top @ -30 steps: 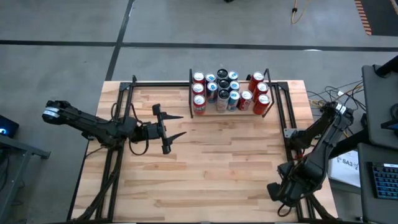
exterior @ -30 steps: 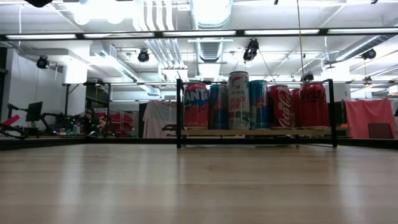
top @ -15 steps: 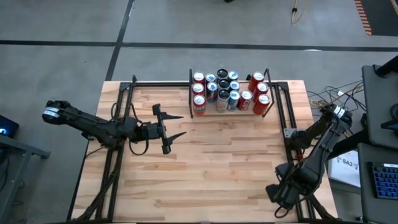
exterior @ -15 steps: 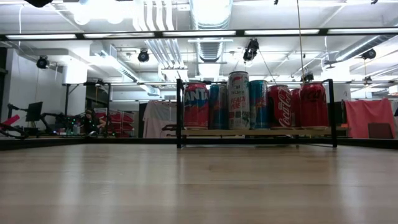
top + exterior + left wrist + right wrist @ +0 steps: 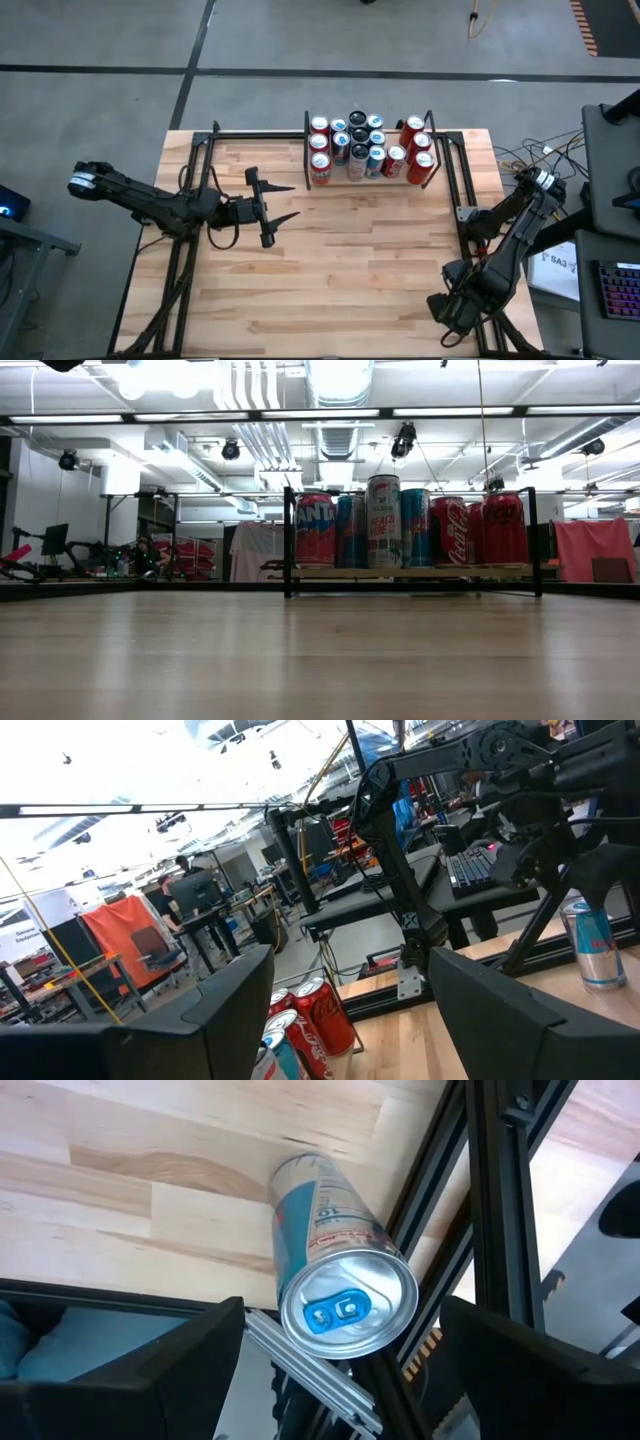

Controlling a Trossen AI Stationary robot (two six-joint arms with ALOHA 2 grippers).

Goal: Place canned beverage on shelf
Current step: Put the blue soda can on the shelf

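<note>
Almost nothing has changed in the last second. Only the right gripper (image 5: pixel 452 318), at the near right corner of the table, has sunk a little lower and nearer over the slim silver and light-blue can (image 5: pixel 335 1280) that stands there against the black frame rail. Its fingers are wide apart and hold nothing; the can's top is seen between them, not touched. This looks like the final approach before the grasp.

The left gripper (image 5: pixel 283 202) has not moved. It hangs over the left middle of the table, fingers parted, empty.

The small light-wood shelf with black side rails (image 5: pixel 428 118) stays at the far edge, already crowded with red, blue and silver cans (image 5: pixel 362 148), well apart from the can to be placed.
</note>
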